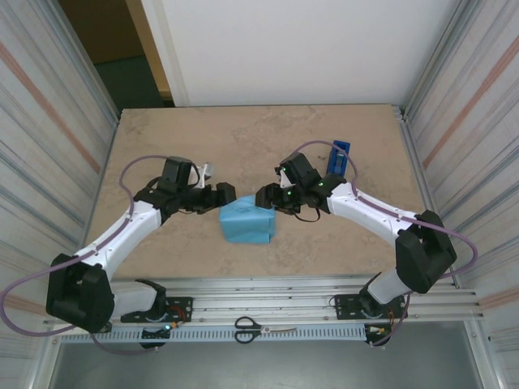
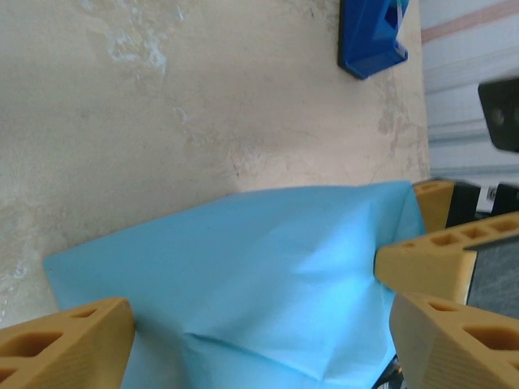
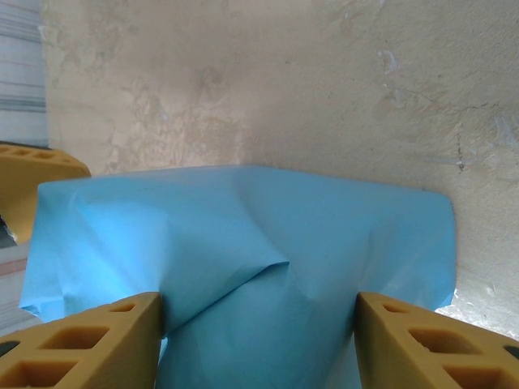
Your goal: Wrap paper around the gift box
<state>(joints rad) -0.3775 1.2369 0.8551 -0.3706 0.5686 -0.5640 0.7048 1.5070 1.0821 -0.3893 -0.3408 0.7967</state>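
The paper [image 1: 247,223] sits near the middle of the surface [image 1: 203,138], a little closer to the near edge than the far one. It is folded up into a squat, boxy bundle with its sky-blue face outward. The gift box is covered by it and hidden. The top of the bundle is creased, with fold lines running across it in both wrist views.

The left gripper [image 1: 226,194] reaches in from the left side and hangs at the bundle's far left corner. Its jaws are spread wide. In its wrist view the blue sheet spans the whole gap between them and runs on under the left finger. Whether the fingertips press on the sheet cannot be told.

The right gripper [image 1: 264,197] comes in from the right side and hangs at the bundle's far right corner, close to the left one. Its jaws are also parted, and a raised fold of the sheet lies in the gap between them. Whether they touch the sheet is unclear. Its tan fingers [image 2: 422,259] appear at the right of the left wrist view, just at the edge of the paper.

A dark-blue tape dispenser [image 1: 339,158] stands toward the far right of the surface, well apart from the bundle. A pair of scissors [image 1: 263,329] lies on the metal rail [image 1: 308,304] along the near edge, between the two arm bases.
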